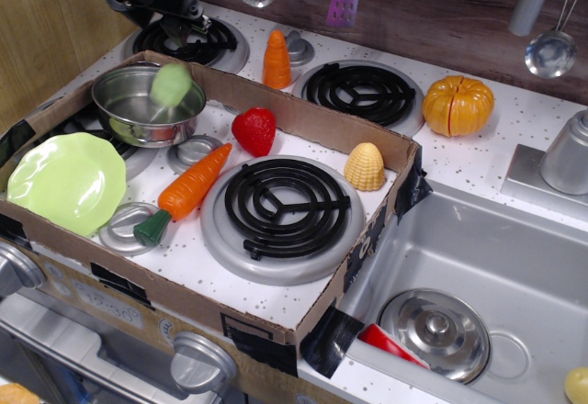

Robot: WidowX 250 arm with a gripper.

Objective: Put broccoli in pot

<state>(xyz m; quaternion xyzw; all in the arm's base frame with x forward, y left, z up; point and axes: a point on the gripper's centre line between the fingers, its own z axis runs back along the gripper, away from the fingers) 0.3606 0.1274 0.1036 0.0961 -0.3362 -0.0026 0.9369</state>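
The broccoli (171, 84) is a pale green blur just above the inside of the steel pot (129, 115), apart from my gripper and in mid-fall. The pot stands at the back left of the cardboard tray. My dark gripper (184, 18) is above and behind the pot, over the back-left burner, at the top edge of the frame. It holds nothing and its fingers look parted. Its upper part is cut off by the frame.
A green plate (66, 182), a carrot (188, 186), a red strawberry (254, 130), a corn piece (365, 166) and a black burner (280, 207) lie inside the cardboard tray (312, 119). An orange cone (277, 60) and a pumpkin (457, 106) sit behind it. The sink (514, 248) holds a steel lid (435, 331).
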